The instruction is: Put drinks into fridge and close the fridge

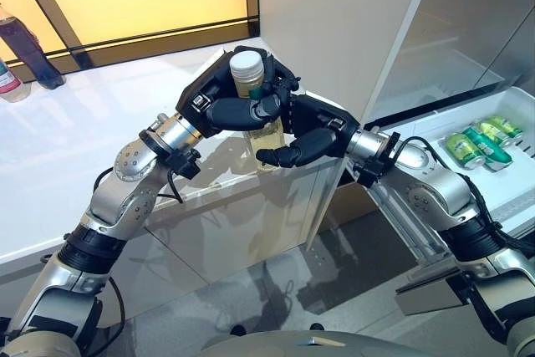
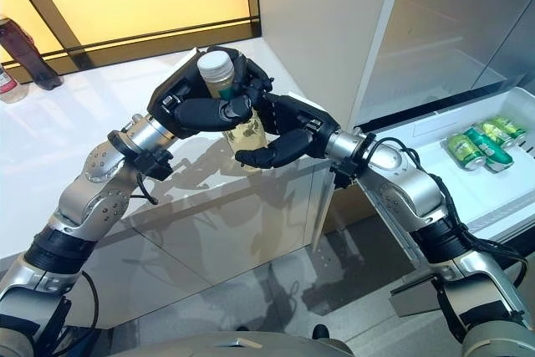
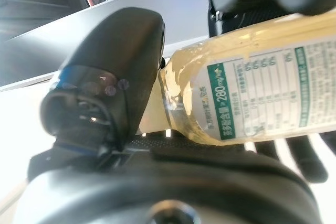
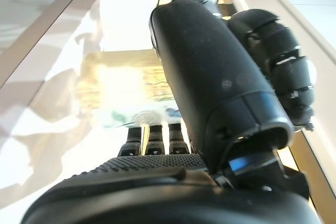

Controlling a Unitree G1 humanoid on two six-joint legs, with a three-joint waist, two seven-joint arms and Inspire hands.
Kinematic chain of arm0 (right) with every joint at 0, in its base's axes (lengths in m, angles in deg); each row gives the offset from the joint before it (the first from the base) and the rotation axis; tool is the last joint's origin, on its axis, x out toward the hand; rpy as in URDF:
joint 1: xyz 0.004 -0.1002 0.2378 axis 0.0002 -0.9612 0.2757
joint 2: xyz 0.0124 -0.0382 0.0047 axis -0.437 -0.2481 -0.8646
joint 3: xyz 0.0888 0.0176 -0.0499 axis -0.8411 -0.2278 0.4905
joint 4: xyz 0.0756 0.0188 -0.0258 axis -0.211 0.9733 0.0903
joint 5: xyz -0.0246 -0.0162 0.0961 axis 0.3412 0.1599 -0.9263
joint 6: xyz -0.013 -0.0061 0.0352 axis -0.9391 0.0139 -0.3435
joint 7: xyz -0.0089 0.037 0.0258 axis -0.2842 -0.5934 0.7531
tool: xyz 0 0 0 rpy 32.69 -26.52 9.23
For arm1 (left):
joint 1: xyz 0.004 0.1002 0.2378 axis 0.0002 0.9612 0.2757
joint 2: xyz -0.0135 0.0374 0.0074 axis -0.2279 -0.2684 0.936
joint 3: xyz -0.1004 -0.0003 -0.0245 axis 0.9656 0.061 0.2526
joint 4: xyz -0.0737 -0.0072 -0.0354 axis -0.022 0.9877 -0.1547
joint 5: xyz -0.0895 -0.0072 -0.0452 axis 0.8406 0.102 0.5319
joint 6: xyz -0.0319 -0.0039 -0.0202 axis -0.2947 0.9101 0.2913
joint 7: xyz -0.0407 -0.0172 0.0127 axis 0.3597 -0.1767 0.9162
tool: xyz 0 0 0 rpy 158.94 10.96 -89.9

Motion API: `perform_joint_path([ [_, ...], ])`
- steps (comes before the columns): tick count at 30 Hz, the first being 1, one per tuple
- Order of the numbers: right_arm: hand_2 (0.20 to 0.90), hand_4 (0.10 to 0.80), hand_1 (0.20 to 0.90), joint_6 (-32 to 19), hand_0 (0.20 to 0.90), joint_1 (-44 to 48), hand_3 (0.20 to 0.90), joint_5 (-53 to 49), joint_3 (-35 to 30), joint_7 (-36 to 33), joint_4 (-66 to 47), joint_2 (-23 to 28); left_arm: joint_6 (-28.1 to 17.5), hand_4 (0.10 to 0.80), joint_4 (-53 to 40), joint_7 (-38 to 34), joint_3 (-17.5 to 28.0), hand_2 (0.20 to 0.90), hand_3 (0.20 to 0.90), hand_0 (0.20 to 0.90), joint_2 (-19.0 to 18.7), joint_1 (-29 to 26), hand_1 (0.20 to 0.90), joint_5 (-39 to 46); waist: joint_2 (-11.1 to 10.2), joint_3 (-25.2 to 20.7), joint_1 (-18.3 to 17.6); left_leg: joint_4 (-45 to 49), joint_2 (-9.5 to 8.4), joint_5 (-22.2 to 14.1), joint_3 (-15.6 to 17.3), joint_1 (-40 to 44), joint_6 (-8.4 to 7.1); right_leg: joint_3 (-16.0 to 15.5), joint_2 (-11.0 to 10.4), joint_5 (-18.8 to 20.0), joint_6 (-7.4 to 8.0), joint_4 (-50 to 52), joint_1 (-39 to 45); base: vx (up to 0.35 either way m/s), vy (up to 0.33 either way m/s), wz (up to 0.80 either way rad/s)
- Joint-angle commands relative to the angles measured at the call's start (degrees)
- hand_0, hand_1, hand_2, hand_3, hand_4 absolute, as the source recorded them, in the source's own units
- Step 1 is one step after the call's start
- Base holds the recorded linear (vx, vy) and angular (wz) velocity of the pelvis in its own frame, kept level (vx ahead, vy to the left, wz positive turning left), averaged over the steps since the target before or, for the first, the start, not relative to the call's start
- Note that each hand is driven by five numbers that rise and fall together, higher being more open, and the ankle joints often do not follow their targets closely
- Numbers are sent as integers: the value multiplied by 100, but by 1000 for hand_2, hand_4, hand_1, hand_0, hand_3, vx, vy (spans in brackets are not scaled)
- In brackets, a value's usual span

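A clear bottle (image 1: 269, 133) of pale yellow drink with a white cap stands upright in my left hand, above the white counter's (image 1: 84, 148) corner beside the open fridge (image 1: 435, 64). My left hand (image 1: 226, 98) is curled round its upper part, just under the cap. My right hand (image 1: 322, 127) is open around the lower part, thumb in front and fingers behind. In the left wrist view the bottle (image 3: 252, 93) lies against my thumb (image 3: 115, 77). In the right wrist view it (image 4: 126, 93) sits between thumb (image 4: 210, 87) and fingers.
Green cans (image 1: 476, 144) lie in the white shelf of the open fridge door at the right. A dark bottle (image 1: 29, 48) and a drink with a red label (image 1: 8, 81) stand at the counter's far left, by the window.
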Motion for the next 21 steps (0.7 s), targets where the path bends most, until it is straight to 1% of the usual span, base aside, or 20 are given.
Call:
perform_joint_path([
  [1,900,800,900,-420,900,1115,900,-592,-229,-38,-347,-298,-602,100,-271,59,-3,300,200,300,-57,-1337,300,275,-186,-532,-52,5,-660,-238,-166,-180,373,-85,197,-303,69,84,135,0,0,0],
  [8,900,800,900,-280,900,1152,900,-596,-91,-49,-301,-310,-634,100,-333,85,-95,300,200,300,-62,-1384,300,414,-189,-533,-50,5,-653,-225,-132,-179,372,-81,203,-292,76,86,130,0,0,0],
  [17,900,800,900,-128,900,1337,900,-710,142,-134,-126,-474,-571,100,-394,102,-329,300,200,300,98,-1545,300,510,-194,-536,-54,5,-649,-240,-124,-144,379,-55,215,-301,65,77,162,0,0,0],
  [18,846,737,846,-136,846,1350,837,-722,168,-145,-93,-505,-573,100,-393,112,-346,300,200,300,109,-1562,300,537,-195,-536,-51,5,-648,-241,-125,-141,378,-56,216,-302,65,78,165,0,0,0],
  [19,726,597,726,-139,726,1371,697,-742,192,-148,-62,-530,-565,100,-391,114,-362,300,200,300,127,-1584,300,523,-196,-538,-50,5,-647,-241,-121,-137,378,-55,217,-303,66,77,170,0,0,0],
  [20,500,333,500,-115,500,1402,433,-744,224,-185,-41,-587,-592,100,-400,94,-398,300,200,300,143,-1608,300,544,-195,-539,-49,5,-644,-242,-118,-131,380,-48,220,-303,62,78,173,0,0,0],
  [21,302,103,302,-132,302,1413,203,-753,249,-192,-31,-606,-592,100,-412,95,-414,300,200,300,161,-1619,300,551,-195,-540,-48,5,-643,-242,-116,-128,382,-46,220,-304,61,77,177,0,0,0],
])
